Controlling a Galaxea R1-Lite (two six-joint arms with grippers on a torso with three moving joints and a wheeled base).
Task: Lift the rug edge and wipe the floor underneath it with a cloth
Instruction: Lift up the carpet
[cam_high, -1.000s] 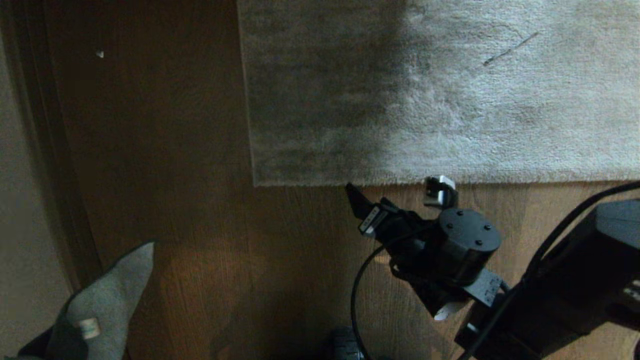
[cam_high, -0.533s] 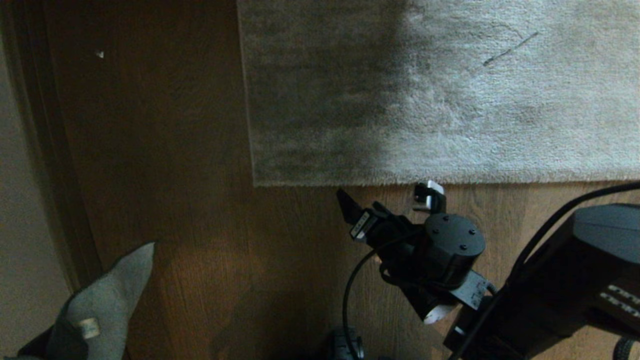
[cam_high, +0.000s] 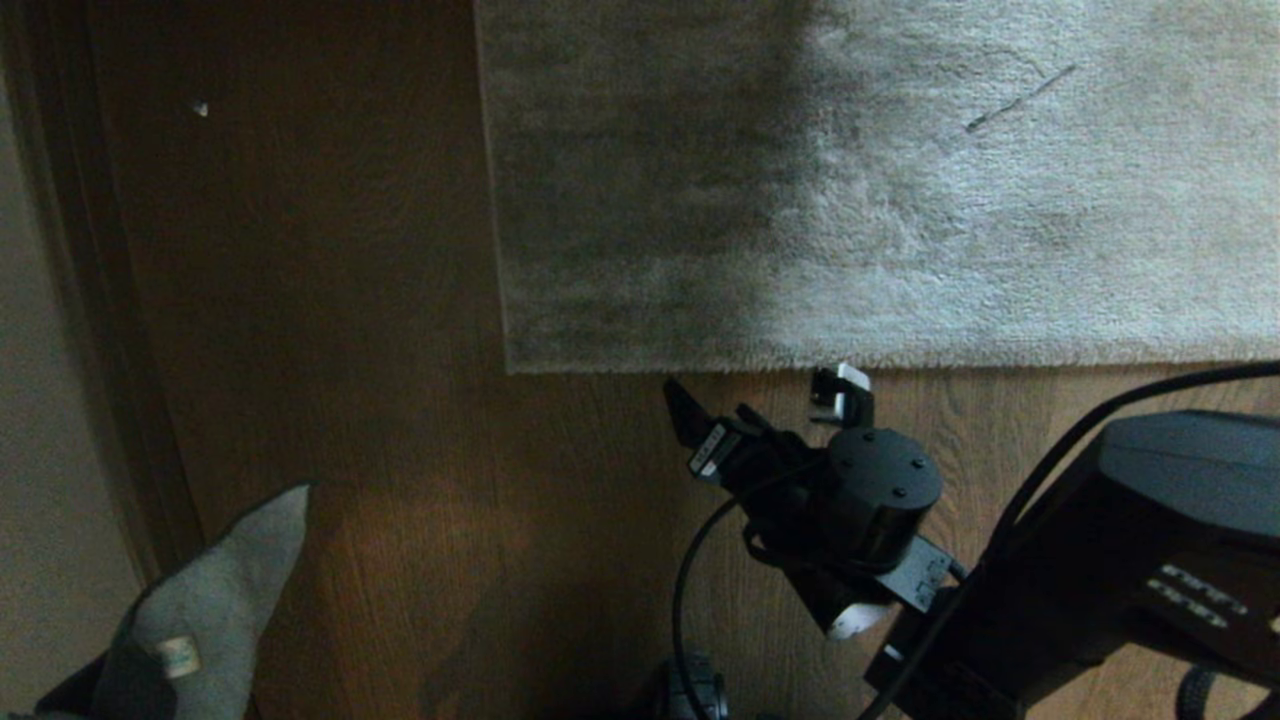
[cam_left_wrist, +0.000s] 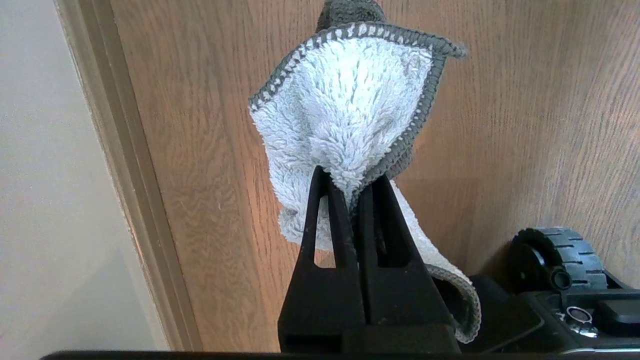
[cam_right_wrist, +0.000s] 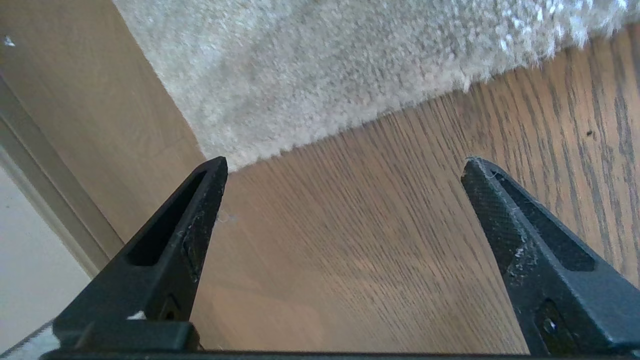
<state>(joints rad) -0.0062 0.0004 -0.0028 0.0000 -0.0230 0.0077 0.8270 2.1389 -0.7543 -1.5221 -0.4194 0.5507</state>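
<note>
Right gripper (cam_high: 755, 395) gapes seemingly just short of rug edge (cam_high: 900, 360).

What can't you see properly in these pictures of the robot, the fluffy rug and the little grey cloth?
- The pale grey plush rug: cut off by the head view's top and right edges, so its full extent is unknown.
- The floor beneath the rug: hidden, since the rug edge lies flat.
- The small grey cloth: partly cut off at the head view's bottom; its whitish tag is too small to read.
- The left gripper: barely visible in the head view, behind the cloth.
</note>
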